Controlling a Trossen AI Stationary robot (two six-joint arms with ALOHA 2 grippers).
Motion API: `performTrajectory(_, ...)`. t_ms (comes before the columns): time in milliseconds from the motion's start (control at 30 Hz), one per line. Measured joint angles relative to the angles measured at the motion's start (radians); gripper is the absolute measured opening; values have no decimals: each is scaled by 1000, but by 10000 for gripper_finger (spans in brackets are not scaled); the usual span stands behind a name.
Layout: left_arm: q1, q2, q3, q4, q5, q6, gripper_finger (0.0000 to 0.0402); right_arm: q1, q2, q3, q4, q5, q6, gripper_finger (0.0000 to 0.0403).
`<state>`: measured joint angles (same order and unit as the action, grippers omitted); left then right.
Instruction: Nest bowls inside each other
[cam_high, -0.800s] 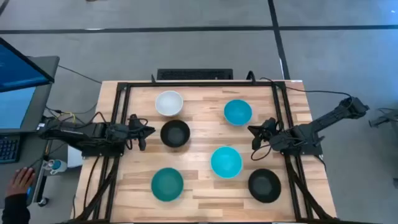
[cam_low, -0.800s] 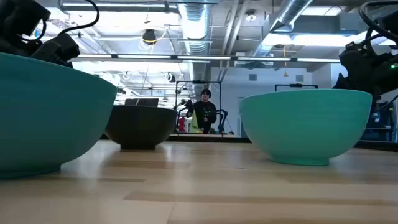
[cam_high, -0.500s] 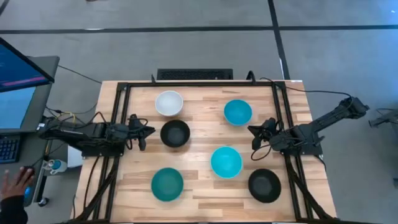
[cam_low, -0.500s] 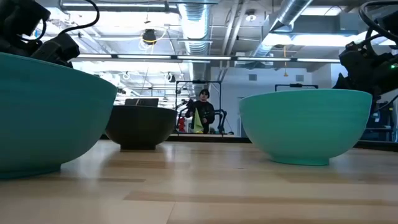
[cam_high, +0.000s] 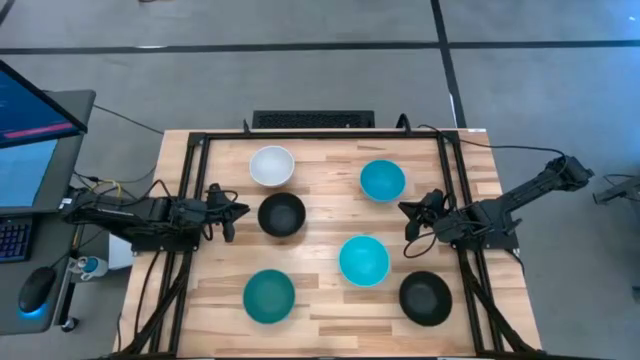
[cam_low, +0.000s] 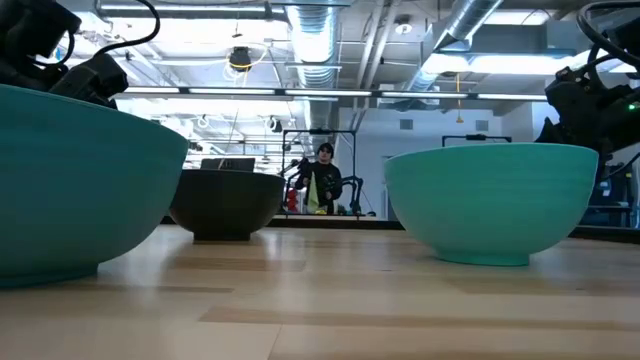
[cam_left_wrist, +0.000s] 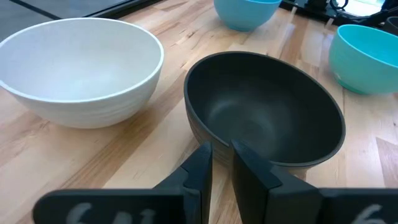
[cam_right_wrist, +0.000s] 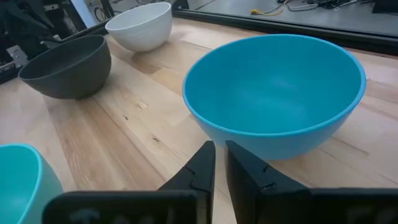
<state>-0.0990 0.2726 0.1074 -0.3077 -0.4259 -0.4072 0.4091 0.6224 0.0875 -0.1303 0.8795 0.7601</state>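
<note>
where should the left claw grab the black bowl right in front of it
By the rim. The black bowl sits upright and open, with no handle, so one finger goes inside and one outside the near wall. Come from the left claw side; that wall is free, while the white bowl stands close beside it.

wooden table (cam_high: 320, 170), 6 bowls (cam_high: 282, 215) apart

Even overhead light, soft shadows (low-view foreground blurred).

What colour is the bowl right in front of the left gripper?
Black: the bowl just ahead of the left gripper is plain black, clearest in the left wrist view.
</note>
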Motion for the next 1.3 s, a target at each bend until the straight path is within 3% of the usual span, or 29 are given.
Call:
performTrajectory(800,0,0,-1,10,0,6,46,0,0,0,0,0,-3,59)
performTrajectory(933,1,0,-5,53,-43,15,45,-10,0,0,10,9,-5,59)
performTrajectory(1133,1,2,-5,136,-32,-168,46,-49,0,0,204,9,0,59)
performTrajectory(1300,1,2,-4,168,-12,-157,45,-83,0,0,360,-15,0,59)
